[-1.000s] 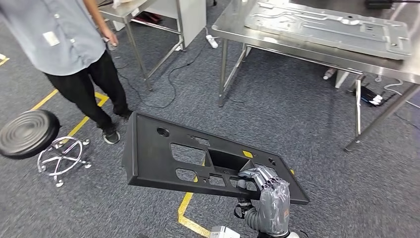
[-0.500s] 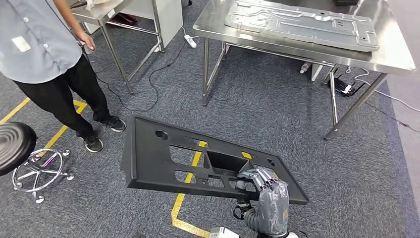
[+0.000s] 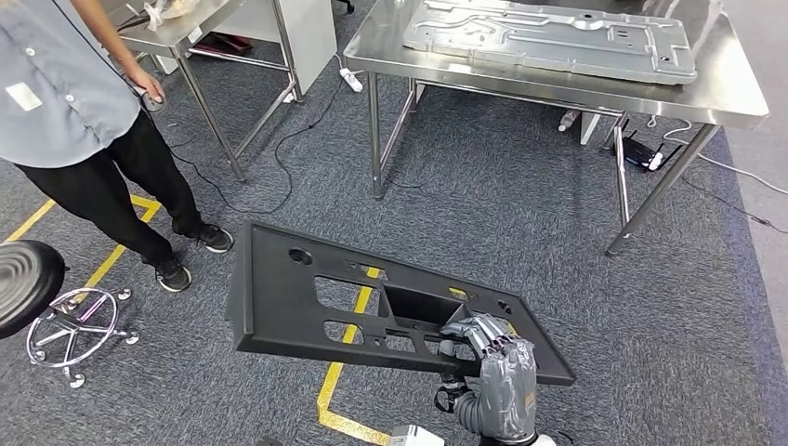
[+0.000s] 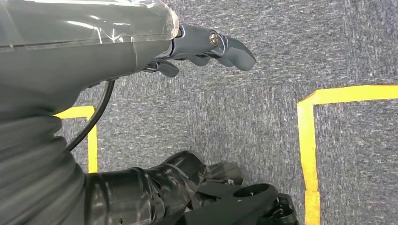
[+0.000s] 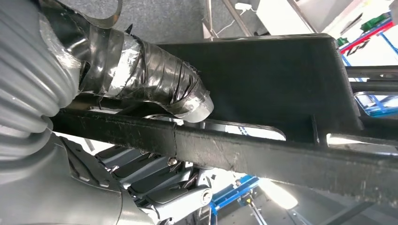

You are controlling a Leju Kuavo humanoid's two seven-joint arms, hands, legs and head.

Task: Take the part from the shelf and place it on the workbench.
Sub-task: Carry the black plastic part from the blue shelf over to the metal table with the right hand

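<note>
The part is a large flat black panel [image 3: 316, 297] with several cut-outs, held tilted above the carpet in the head view. My right hand [image 3: 488, 348] grips it at its near right edge, fingers hooked through a cut-out. The right wrist view has the taped thumb [image 5: 159, 86] pressed on one face of the black panel [image 5: 272, 79] and the fingers [image 5: 155, 180] under its rim. The steel workbench [image 3: 734, 93] stands ahead at the top of the head view. My left hand [image 4: 202, 44] hangs over the carpet, holding nothing, its thumb stuck out.
A grey metal plate [image 3: 558, 37] lies on the workbench. A person [image 3: 84, 121] stands at the left by a second steel table [image 3: 200, 23]. A black wheeled stool [image 3: 37, 293] sits at the far left. Yellow tape lines [image 3: 339, 386] and cables [image 3: 279, 181] cross the grey carpet.
The whole head picture has shifted: the workbench now sits more to the left and fuller in view, so the camera moved. My right hand keeps its grip on the panel.
</note>
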